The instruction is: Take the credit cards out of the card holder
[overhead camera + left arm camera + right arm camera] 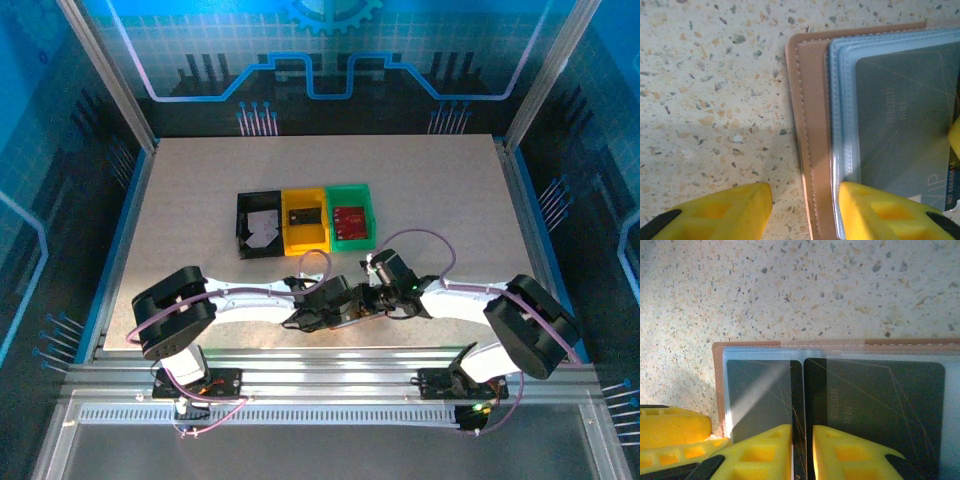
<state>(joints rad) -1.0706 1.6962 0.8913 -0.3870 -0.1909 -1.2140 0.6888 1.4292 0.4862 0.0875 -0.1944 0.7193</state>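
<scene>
The tan card holder [812, 115] lies open on the speckled table, its clear blue-grey sleeves facing up. A dark credit card [905, 115] sits in one sleeve. In the right wrist view the card holder [840, 342] shows two dark cards, one in the left sleeve [757, 395] and one on the right [880, 405]. My right gripper [802, 432] is closing over the gap between the two dark cards. My left gripper [805, 195] is open across the holder's edge, one finger [880, 215] on the sleeve and the other [725, 210] on the table.
Behind the arms stand a black tray [243, 228] with a white card, a yellow tray [305, 240] with a dark card and a green tray [352, 238] with a red card. Both arms [350, 300] meet near the table's front edge.
</scene>
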